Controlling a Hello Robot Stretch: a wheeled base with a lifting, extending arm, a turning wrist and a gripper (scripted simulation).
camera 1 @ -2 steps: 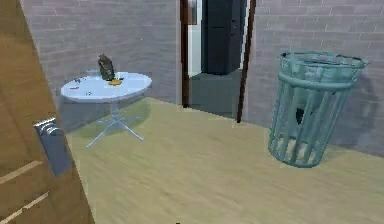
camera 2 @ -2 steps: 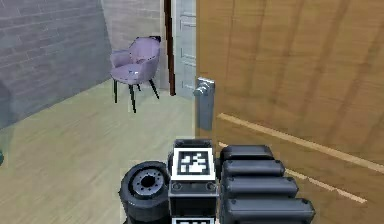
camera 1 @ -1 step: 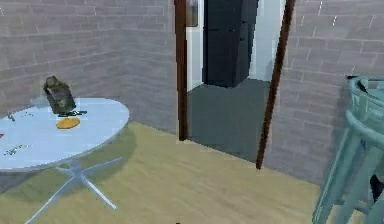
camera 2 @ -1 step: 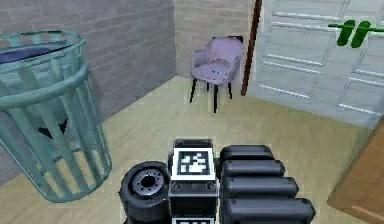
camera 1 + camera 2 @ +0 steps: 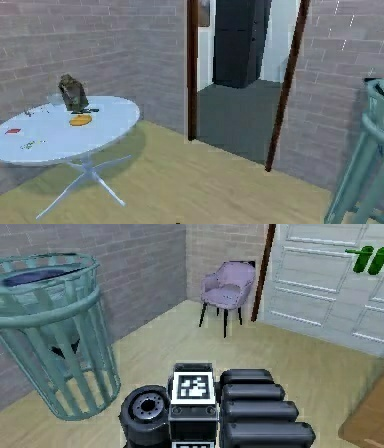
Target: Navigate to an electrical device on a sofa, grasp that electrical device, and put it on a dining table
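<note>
Arm side view first: the dark square arm (image 5: pixel 250 409) sat tucked in tight at the bottom edge, sensible for a robot with driving to do, I'd judge. The gripper (image 5: pixel 148 414) beside its white marker square (image 5: pixel 195 389) gave nothing away (fingers apart or together, loaded or empty, I couldn't tell). Just beyond stood one teal wire waste bin (image 5: pixel 50 329), kept out of the way against the brick wall (image 5: pixel 140 264). Farther out, one lilac padded armchair (image 5: pixel 228 284) was parked in the corner by one white panelled door (image 5: pixel 320 284).

Ahead, one round white pedestal table (image 5: pixel 115 118), likely the dining table, carried one dark figurine (image 5: pixel 72 93) and one orange disc (image 5: pixel 80 120). Farther off was one brown-framed doorway (image 5: pixel 240 95). Where the electrical device lay I couldn't tell, so I'd hunt for the sofa through there.
</note>
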